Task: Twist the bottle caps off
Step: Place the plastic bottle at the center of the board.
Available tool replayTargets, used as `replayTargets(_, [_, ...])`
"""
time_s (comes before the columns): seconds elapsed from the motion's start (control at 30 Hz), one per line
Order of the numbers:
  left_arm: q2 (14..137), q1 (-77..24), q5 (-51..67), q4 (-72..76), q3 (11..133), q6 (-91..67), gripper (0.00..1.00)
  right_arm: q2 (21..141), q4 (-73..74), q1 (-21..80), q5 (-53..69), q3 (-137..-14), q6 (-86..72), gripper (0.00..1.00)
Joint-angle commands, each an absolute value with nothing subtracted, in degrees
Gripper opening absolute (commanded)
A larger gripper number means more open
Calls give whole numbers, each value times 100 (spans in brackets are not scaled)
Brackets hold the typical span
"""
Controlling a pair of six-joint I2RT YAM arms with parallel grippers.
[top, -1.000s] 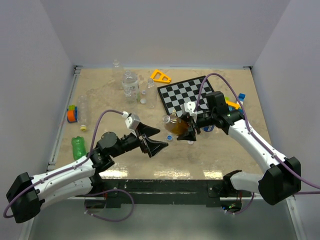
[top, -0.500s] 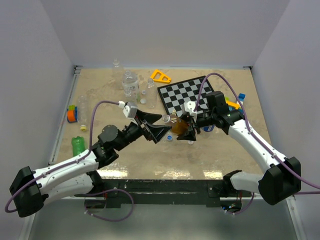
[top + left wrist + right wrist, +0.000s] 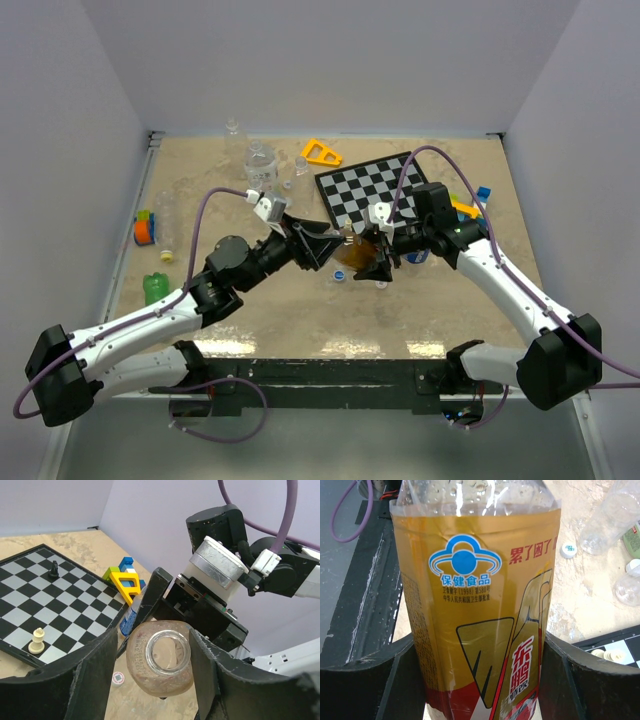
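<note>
An amber-brown bottle [image 3: 355, 252] with a gold label [image 3: 475, 580] is held off the table, my right gripper [image 3: 377, 262] [image 3: 477, 647] shut on its body. My left gripper [image 3: 333, 242] [image 3: 154, 635] straddles the bottle's top end [image 3: 160, 677]. One finger [image 3: 200, 665] touches the shoulder and a narrow gap stays at the other. The bottle's mouth [image 3: 169, 650] faces the left wrist camera as a clear ring with no coloured cap on it. A small white and blue cap [image 3: 340, 276] [image 3: 117, 678] lies on the table below.
A chessboard [image 3: 375, 190] with pieces lies behind the bottle. A blue-label bottle [image 3: 131, 614] and coloured blocks [image 3: 125, 577] sit by the right arm. At the left lie a green bottle [image 3: 155, 290] and a yellow cap [image 3: 166, 256]. Clear bottles [image 3: 260, 165] stand at the back.
My left arm has swung up and forward to the bottle's top. Its jaws have narrowed from wide open around the neck. The right arm and the bottle have stayed still.
</note>
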State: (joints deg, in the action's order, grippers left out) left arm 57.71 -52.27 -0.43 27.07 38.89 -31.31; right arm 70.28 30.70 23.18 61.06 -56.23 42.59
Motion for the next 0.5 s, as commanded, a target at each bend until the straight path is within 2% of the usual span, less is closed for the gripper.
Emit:
replayTargets(0.0, [5748, -5256, -26, 2725, 4157, -2979, 59, 7005, 2936, 2294, 6240, -5669, 4184, 11])
replayTargets(0.17, [5766, -5256, 210, 2760, 4166, -2953, 38, 7022, 2936, 2294, 6240, -5669, 4184, 11])
replayTargets(0.23, [5783, -5256, 272, 2760, 4192, -2944, 16, 7031, 2944, 2294, 6249, -5678, 4192, 11])
replayTargets(0.3, [5766, -5256, 273, 2707, 4201, -2936, 0, 7022, 2936, 2294, 6240, -5678, 4192, 12])
replayTargets(0.37, [5722, -5256, 238, 2646, 4201, -2927, 0, 7022, 2953, 2285, 6240, -5678, 4201, 15])
replayTargets(0.4, [5696, -5256, 203, 2602, 4201, -2918, 0, 7022, 2962, 2294, 6240, -5678, 4219, 20])
replayTargets(0.43, [5652, -5256, 167, 2549, 4210, -2901, 0, 7022, 2971, 2294, 6232, -5678, 4236, 27])
replayTargets(0.47, [5608, -5256, 123, 2479, 4210, -2874, 0, 7014, 3006, 2285, 6240, -5686, 4271, 40])
